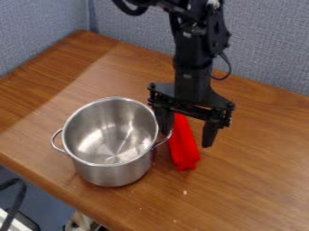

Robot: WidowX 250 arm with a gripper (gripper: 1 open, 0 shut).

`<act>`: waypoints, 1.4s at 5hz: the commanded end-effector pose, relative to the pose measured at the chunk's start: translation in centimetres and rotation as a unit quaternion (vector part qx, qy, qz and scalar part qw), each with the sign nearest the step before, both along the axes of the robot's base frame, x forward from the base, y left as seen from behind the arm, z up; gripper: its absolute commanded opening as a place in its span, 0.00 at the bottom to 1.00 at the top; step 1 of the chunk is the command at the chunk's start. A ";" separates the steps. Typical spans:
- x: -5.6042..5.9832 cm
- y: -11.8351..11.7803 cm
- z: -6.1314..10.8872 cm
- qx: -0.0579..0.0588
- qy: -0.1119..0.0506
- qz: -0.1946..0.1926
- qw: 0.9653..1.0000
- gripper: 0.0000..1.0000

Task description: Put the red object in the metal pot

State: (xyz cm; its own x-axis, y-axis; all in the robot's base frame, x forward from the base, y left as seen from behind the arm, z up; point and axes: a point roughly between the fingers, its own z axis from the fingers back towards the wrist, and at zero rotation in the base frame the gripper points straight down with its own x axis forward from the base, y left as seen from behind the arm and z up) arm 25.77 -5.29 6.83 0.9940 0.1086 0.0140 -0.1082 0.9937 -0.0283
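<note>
The red object (182, 150) is a long flat red block lying on the wooden table just right of the metal pot (110, 140), its far end hidden behind my gripper. The pot is a shiny round steel one with small loop handles, open and with nothing inside. My gripper (189, 126) points straight down over the block's far half, open wide, with one black finger (163, 117) on the pot side and the other finger (214, 132) on the right of the block. The fingers straddle the block and do not grip it.
The wooden table (72, 81) ends at a front edge running diagonally below the pot. A grey-blue wall (254, 36) stands behind. The black arm (193, 45) rises from the gripper toward the top of the view.
</note>
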 end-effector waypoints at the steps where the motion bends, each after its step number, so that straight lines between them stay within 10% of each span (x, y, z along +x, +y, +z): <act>1: 0.4 -0.3 0.7 -0.011 -0.024 -0.001 1.000 1.00; 7: 1.0 0.6 -2.8 -0.019 -0.019 0.022 0.999 1.00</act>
State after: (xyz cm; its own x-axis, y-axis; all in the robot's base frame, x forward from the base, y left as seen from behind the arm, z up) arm 26.52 -4.92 3.44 0.9894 0.1429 0.0267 -0.1410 0.9879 -0.0643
